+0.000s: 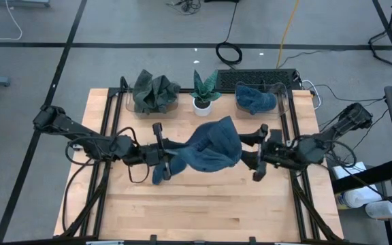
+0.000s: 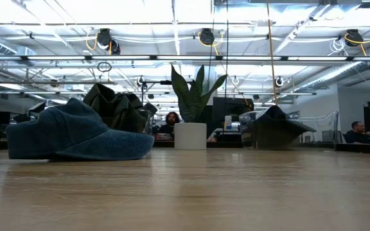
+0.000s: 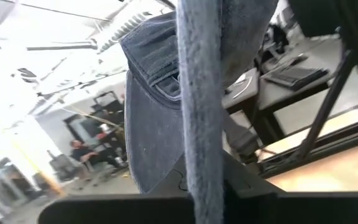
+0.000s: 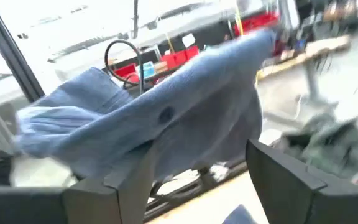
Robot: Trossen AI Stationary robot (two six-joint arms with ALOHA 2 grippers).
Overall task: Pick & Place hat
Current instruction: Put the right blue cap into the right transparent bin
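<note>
A blue denim hat [image 1: 213,146] hangs over the middle of the table between my two grippers. My left gripper [image 1: 171,156] is shut on its left end, and the left wrist view fills with the hat [image 3: 154,124] and its back strap. My right gripper [image 1: 258,151] stands open just right of the hat. The hat [image 4: 166,106] lies ahead of its spread fingers with a small gap. In the low view a blue hat [image 2: 76,135] rests flat on the table at the left with no arm in sight. I cannot tell whether it is the same hat. My left gripper pinches a narrow band of the hat's denim [image 3: 201,155], seen edge-on, between its two fingers. It comes in level from the table's left. The band runs on past the fingers, and the crown stands out ahead of them above the table.
At the far edge stand a clear bin with dark green hats [image 1: 154,95], a potted plant [image 1: 203,92] and a clear bin with a blue hat [image 1: 257,100]. A keyboard [image 1: 264,76] lies behind them. Black frame rails [image 1: 298,184] run along both table sides.
</note>
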